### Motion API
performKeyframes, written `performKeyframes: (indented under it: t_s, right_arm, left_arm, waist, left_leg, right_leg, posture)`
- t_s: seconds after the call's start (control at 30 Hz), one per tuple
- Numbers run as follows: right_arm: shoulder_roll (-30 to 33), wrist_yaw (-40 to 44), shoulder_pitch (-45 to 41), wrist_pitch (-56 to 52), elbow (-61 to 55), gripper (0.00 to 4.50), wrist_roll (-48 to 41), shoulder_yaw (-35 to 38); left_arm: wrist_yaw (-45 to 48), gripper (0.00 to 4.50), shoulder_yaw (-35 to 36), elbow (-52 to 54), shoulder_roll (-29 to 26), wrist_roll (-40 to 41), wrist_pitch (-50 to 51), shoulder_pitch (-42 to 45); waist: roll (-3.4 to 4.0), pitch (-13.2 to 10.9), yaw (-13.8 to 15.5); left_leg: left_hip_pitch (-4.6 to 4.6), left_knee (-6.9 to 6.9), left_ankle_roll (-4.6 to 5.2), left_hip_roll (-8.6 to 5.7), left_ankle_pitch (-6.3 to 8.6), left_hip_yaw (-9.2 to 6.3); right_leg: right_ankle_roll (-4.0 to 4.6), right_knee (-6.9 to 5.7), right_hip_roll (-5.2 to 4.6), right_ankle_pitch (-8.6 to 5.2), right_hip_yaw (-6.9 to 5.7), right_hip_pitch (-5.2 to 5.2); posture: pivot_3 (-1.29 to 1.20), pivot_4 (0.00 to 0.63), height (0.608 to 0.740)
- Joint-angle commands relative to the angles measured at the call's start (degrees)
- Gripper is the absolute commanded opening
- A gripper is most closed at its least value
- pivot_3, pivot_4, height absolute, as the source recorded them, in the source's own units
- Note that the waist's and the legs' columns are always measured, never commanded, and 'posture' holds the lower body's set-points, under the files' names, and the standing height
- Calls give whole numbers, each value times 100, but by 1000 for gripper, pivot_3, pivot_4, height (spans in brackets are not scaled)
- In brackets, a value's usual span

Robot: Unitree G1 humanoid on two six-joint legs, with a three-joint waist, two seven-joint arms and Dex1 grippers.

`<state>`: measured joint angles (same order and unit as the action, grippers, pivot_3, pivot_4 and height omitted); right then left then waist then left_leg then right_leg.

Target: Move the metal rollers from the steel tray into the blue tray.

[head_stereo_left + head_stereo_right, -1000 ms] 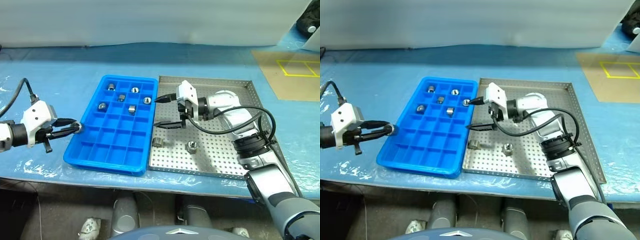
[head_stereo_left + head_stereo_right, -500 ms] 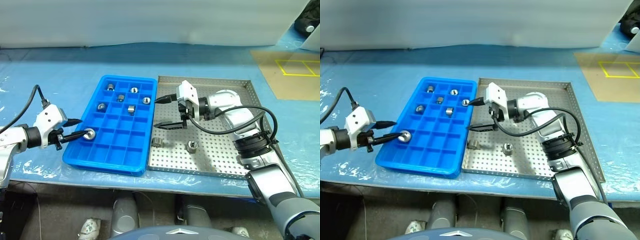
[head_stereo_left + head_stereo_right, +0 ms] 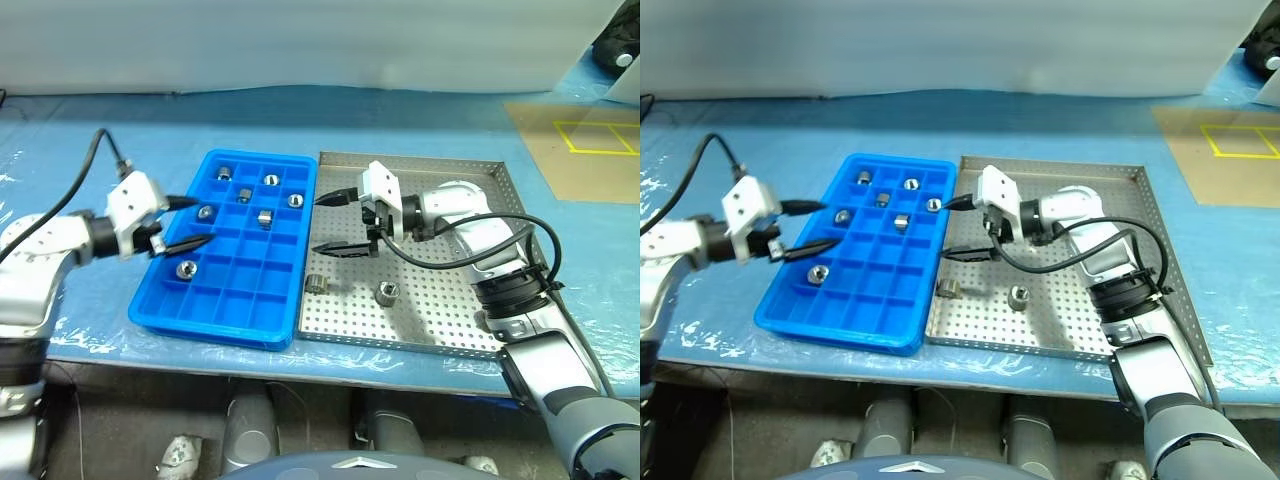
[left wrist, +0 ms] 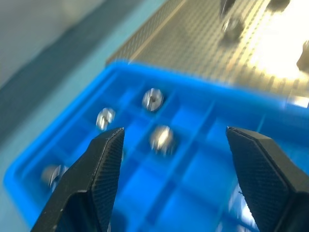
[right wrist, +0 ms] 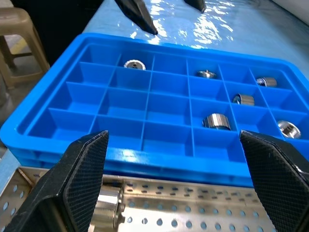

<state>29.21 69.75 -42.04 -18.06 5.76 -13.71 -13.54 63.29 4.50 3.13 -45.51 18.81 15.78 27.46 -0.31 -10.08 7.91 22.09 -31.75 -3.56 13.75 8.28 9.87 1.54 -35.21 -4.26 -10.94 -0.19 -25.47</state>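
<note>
The blue tray (image 3: 225,300) holds seven metal rollers (image 3: 264,217): six sit in its far compartments ahead of the left claw (image 3: 194,222), and a seventh roller (image 3: 186,269) lies in a compartment at the tray's left edge, just below that claw's lower finger. Two more rollers (image 3: 317,284) rest on the steel tray (image 3: 450,310), below the right claw (image 3: 332,222). A second ago the left claw was shut on that seventh roller inside the tray's left rim; it has since let go and swung up over the tray, fingers now apart and empty. The right claw hangs wide apart and empty over the steel tray's left edge, pointing toward the blue tray, unmoved; both trays lie side by side on the blue surface (image 3: 420,130)
</note>
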Motion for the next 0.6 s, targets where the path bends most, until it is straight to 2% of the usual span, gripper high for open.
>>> performKeyframes:
  t_s: [0.03,0.23,0.4,0.6]
  right_arm:
    - [281,-168,125,-113,-351,4500,-93,385]
    - [920,-662,816,-528,-975,4500,-151,1019]
    - [1332,-1098,1698,-1019,-1896,4500,-283,1597]
    - [1477,-1677,2667,-1691,-3075,4500,-552,2188]
  left_arm:
    - [183,3536,-500,-78,331,-1,-39,627]
    - [800,3536,-1487,-1161,1316,-307,-651,1627]
    - [1334,3536,-2127,-2582,2150,-755,-1506,2252]
    - [1565,3536,-2413,-4265,3109,-1221,-2476,2831]
  waist:
    - [0,0,-38]
    - [0,0,-143]
    - [1,1,-341]
    - [1,1,-597]
  left_leg:
    - [-1,-3,-1,-1,0,0]
    - [-1,-36,-13,-4,-8,2]
    - [-2,-40,-11,-5,-7,3]
    - [-2,-48,22,-11,12,4]
  right_leg:
    - [0,-3,-1,0,2,1]
    - [-1,-23,3,0,21,1]
    - [-3,-21,6,1,27,3]
    - [-14,1,5,6,33,15]
  posture:
    - [39,150,740]
    - [-132,150,740]
    - [-267,150,740]
    - [-412,150,740]
